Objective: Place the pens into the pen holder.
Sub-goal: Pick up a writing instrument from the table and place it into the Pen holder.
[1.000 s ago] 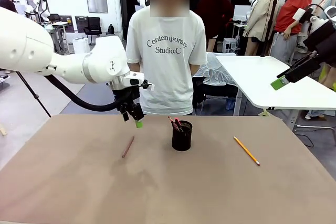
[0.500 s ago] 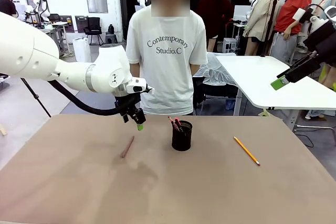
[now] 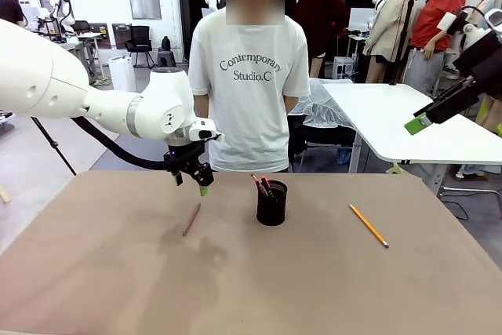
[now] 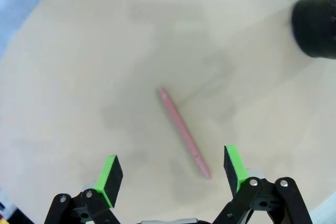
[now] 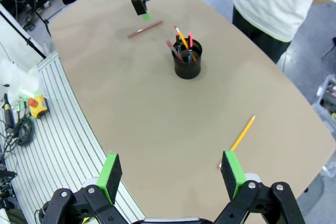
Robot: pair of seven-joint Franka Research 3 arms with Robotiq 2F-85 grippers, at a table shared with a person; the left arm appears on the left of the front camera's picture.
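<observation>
At the left, our left gripper (image 3: 202, 187) hangs above the table (image 3: 94, 288), on the far side of the reddish-brown pen (image 3: 191, 220), which lies flat on the left half. In the front view the gripper's fingers are seen apart and we can read its jaws as open. Its own wrist view (image 4: 173, 166) shows them spread wide with nothing between the pads. There the pen (image 4: 184, 132) lies on the table beyond the fingers, one end closer to one pad.

The pen holder (image 3: 272, 204) stands upright at the middle, towards the far edge, in front of the person (image 3: 249, 76). The left wrist view cuts it off at a corner (image 4: 317, 24). Several pens (image 3: 263, 186) lean in it, their lower parts hidden by the mesh.

The yellow pencil (image 3: 369, 226) lies flat on the right half, well apart from the holder. The right gripper (image 3: 416, 125) is raised at the far right, its arm cut by the picture's edge. Its wrist view (image 5: 171, 174) shows the jaws spread and empty.

Since a second ago the left gripper has shifted slightly leftward and the wrist has turned. The pen, holder, pencil and right gripper are unchanged.
</observation>
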